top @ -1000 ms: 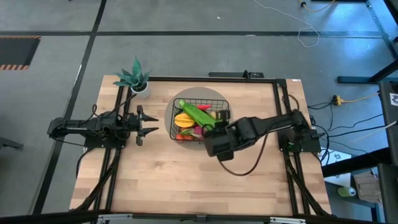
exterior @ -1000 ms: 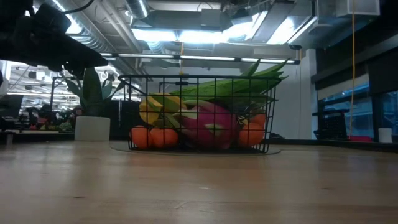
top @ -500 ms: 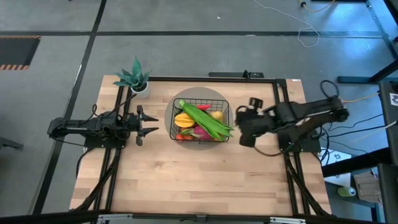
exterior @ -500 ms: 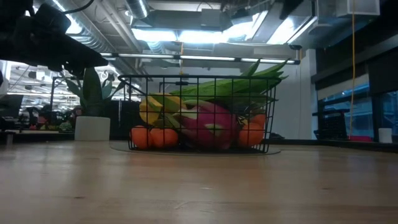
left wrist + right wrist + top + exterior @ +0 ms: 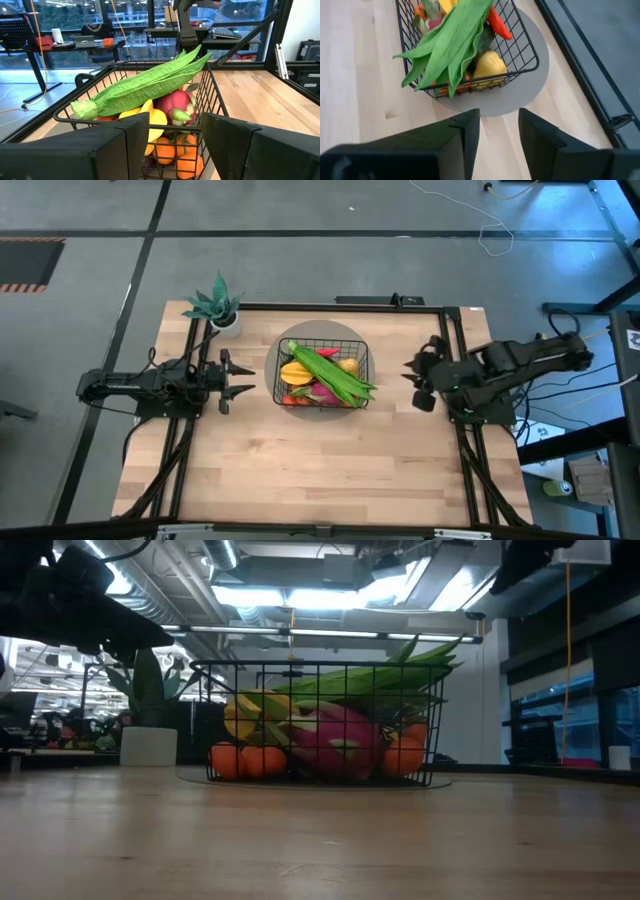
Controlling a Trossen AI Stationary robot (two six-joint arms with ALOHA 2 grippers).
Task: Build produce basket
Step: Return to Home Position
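Observation:
The black wire basket (image 5: 323, 375) sits on a round grey mat (image 5: 322, 335) in the middle of the table's far half. It is filled with toy produce; the long green leafy bundle (image 5: 332, 373) lies slantwise across its rim. In the low view the pink dragon fruit (image 5: 338, 741) and orange tomatoes (image 5: 246, 760) show through the mesh. My right gripper (image 5: 415, 377) is open, to the right of the basket and clear of it. My left gripper (image 5: 240, 379) is open, left of the basket, holding nothing.
A small white pot with a teal plant (image 5: 218, 308) stands near the table's far left corner. Black frame rails (image 5: 450, 340) run along both sides of the table. Bare wood spans the near half (image 5: 320, 470).
My right gripper has drawn back from the basket's near right corner toward the table's right edge, ending open beside the basket with nothing in it. The basket and its produce have stayed in place.

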